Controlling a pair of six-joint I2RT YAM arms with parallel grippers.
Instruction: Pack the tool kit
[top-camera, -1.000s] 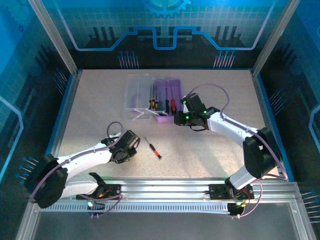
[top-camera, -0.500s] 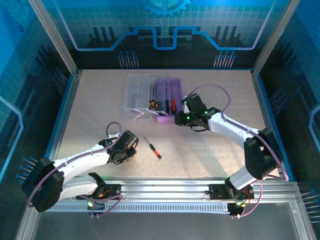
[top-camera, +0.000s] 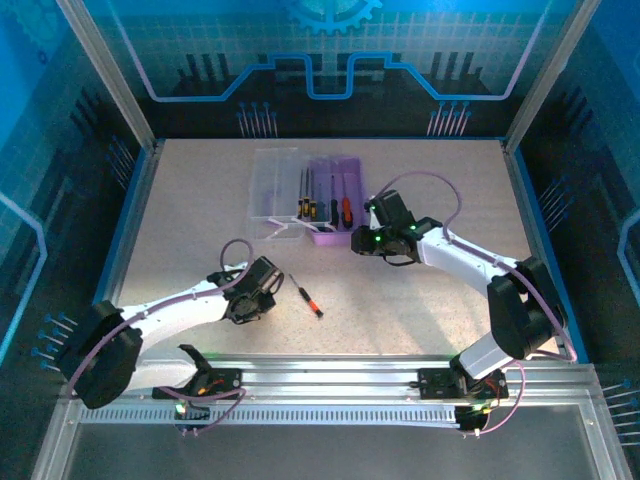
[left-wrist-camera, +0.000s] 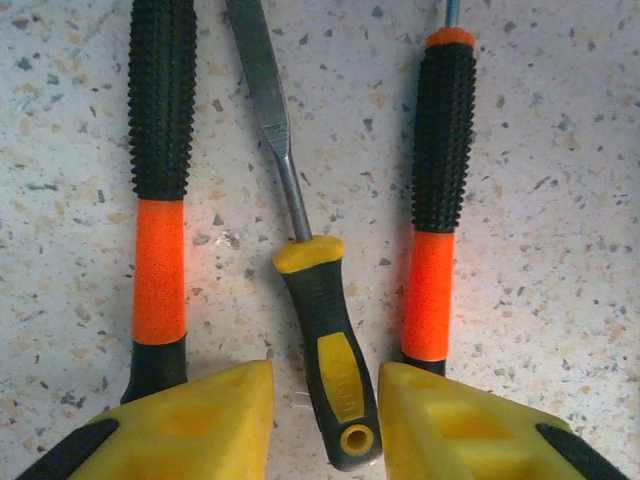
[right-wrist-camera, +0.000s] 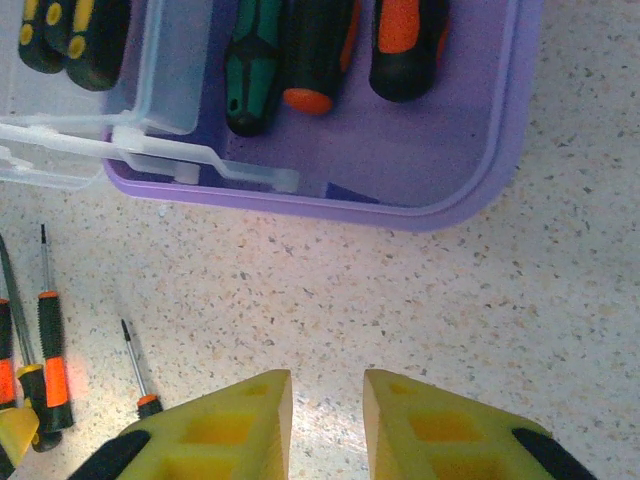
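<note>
The purple case (top-camera: 349, 200) lies open at the table's middle back, its clear lid (top-camera: 272, 185) flat on its left. Several screwdrivers (right-wrist-camera: 315, 60) lie in the case (right-wrist-camera: 470, 200). In the left wrist view my left gripper (left-wrist-camera: 326, 385) is open around a yellow-black screwdriver handle (left-wrist-camera: 335, 355) lying on the table. The right jaw is at the handle and a gap remains on the left. Orange-black screwdrivers (left-wrist-camera: 160, 200) (left-wrist-camera: 438, 200) flank it. My right gripper (right-wrist-camera: 327, 385) is open and holds nothing, just in front of the case. My left gripper (top-camera: 262, 292) is low at front left.
One small screwdriver with a red handle (top-camera: 308, 297) lies loose right of the left gripper. More loose screwdrivers (right-wrist-camera: 52, 360) and a small one (right-wrist-camera: 140, 375) appear at the left of the right wrist view. Frame rails run along the sides and the near edge (top-camera: 330, 375).
The left arm has crept a little to the right and its jaws have narrowed around the handle. The right arm has barely shifted.
</note>
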